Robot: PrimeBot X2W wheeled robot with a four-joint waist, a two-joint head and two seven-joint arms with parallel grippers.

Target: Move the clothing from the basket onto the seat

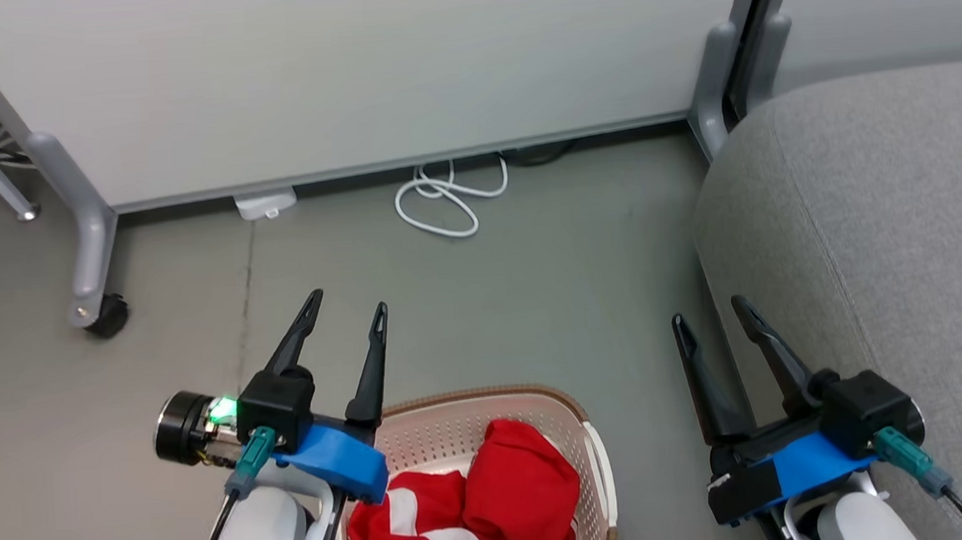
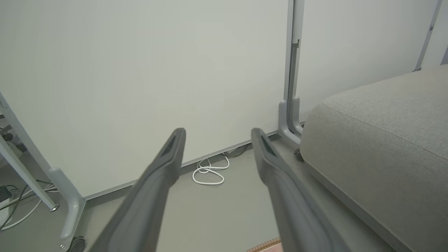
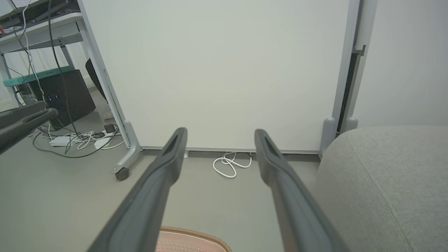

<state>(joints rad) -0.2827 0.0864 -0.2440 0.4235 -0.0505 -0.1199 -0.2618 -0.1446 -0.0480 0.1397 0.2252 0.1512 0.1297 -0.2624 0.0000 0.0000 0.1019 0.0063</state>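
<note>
As you look down from the head, clothing (image 1: 510, 477): red fabric with white stripes lies bunched inside the basket (image 1: 425, 440), at the bottom edge of that view between your two arms.
Basket: it stands on the floor (image 1: 533, 300). The head view gives you its perforated wall and the fabric. Each wrist view gives you a sliver of brown rim (image 2: 266, 244) (image 3: 196, 232) low between that arm's fingers.
Left gripper (image 1: 348, 303): the fingers are spread apart and grasp nothing. They are raised over the basket's left rear corner, tips toward the panel (image 1: 352, 69).
Right gripper (image 1: 708, 311): the fingers are released and empty, above the narrow strip of floor between basket and seat.
Seat (image 1: 879, 221): grey, with a rounded corner, it sits on your right, just beside the right gripper. The left wrist view adds its seam and its lower edge near the floor.
Right wrist extras: you see the left arm's fingers (image 3: 24, 119) at the left edge. Past the panel's foot are a power strip with tangled cables (image 3: 77, 140) and a dark box (image 3: 63, 94).
Edges: the panel closes the front on grey feet, one with a caster (image 1: 106, 314). The seat closes the right.
Open room: a broad stretch of floor runs from the basket to the panel. A coiled white cable (image 1: 443, 201) lies at the panel's base.
</note>
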